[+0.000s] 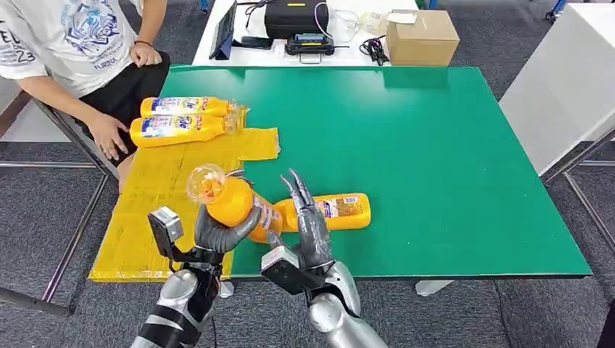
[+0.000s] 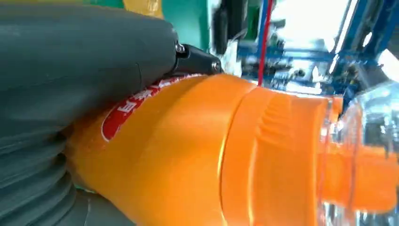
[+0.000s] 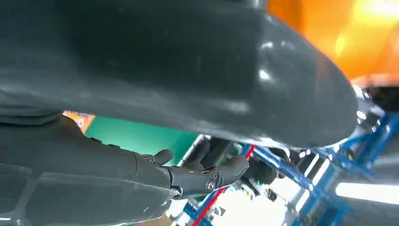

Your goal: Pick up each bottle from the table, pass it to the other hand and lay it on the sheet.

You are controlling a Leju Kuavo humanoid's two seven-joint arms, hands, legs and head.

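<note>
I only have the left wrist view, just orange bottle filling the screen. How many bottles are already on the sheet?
Observer: Two bottles lie side by side at the far end of the yellow sheet, in the head view.
Operator: Any left on the table?
Observer: One more bottle lies on its side on the green table, just beyond the right hand.
Operator: Is the right hand gripping my bottle too?
Observer: No. Its fingers are spread open beside the held bottle; the left hand alone grips it.
Operator: Anyone nearby?
Observer: A seated person is at the table's far left corner, one hand near the sheet.
</note>
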